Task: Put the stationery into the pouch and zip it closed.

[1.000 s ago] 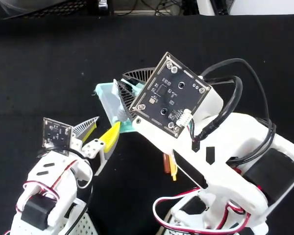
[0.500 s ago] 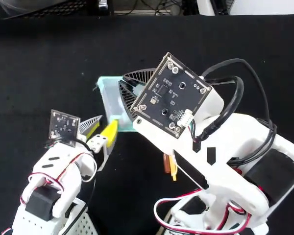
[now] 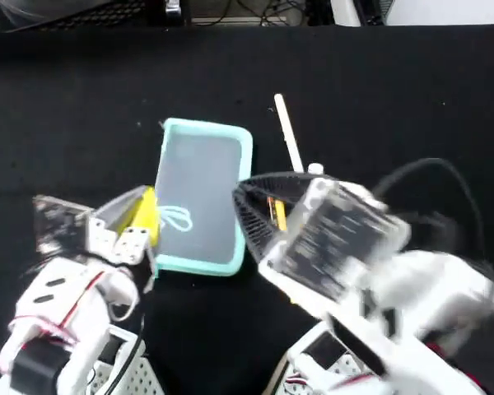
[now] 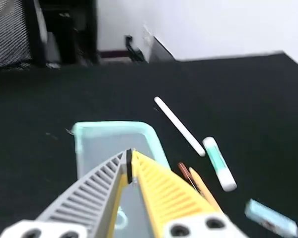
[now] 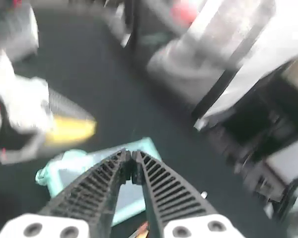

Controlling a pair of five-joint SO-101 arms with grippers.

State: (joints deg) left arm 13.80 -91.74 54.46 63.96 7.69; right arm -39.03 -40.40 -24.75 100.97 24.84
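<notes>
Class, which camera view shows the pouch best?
The high view: nearly the whole pouch lies flat, seen from above. The left wrist view shows its far end; the right wrist view, a blurred part.

Right arm (image 3: 354,247) blurred, pencils (image 3: 273,212) half hidden under right gripper (image 3: 239,193), part of pouch (image 4: 114,128) behind left gripper (image 4: 130,161), eraser (image 4: 270,216) blurred

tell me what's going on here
Two arms are at a teal pouch lying flat on the black table: the left hand at one long side, the right hand at the other, both shut. A white pen, an orange pencil and a teal-and-white tube lie on the table beside the pouch, not yet inside.
</notes>
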